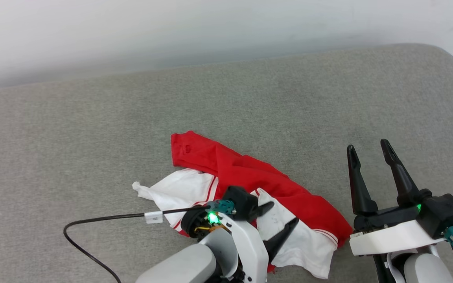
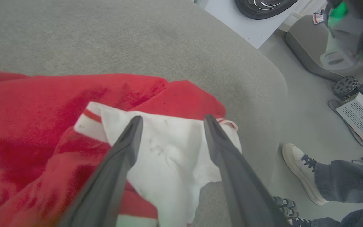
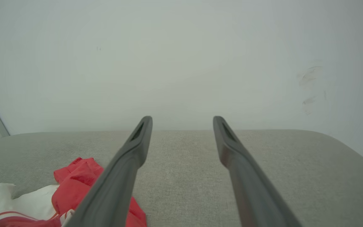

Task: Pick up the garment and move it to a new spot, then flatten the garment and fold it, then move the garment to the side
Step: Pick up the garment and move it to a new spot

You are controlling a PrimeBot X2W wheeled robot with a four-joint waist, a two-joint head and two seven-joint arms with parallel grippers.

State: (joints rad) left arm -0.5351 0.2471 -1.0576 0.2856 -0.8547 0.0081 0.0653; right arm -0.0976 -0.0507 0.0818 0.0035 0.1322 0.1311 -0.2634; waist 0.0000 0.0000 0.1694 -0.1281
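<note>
The garment (image 1: 250, 173) lies crumpled on the grey cushioned surface (image 1: 132, 118), red cloth on top with white lining and striped trim turned out along its near side. My left gripper (image 1: 283, 214) is over its near right part, pointing right, jaws open. In the left wrist view the left gripper (image 2: 172, 118) has its fingers spread over the white lining (image 2: 169, 157) of the garment (image 2: 43, 101), with no cloth pinched between them. My right gripper (image 1: 368, 145) stands open to the right of the garment, apart from it. The right gripper (image 3: 183, 118) points at the wall, with the garment (image 3: 77, 176) at lower left.
A black cable (image 1: 92, 220) loops over the surface left of my left arm. The surface's rounded edge (image 2: 273, 78) falls off to the right. On the floor beyond it are a person's shoe (image 2: 298, 167) and a grey box (image 2: 358, 115) with cables. A pale wall (image 1: 210, 31) stands behind.
</note>
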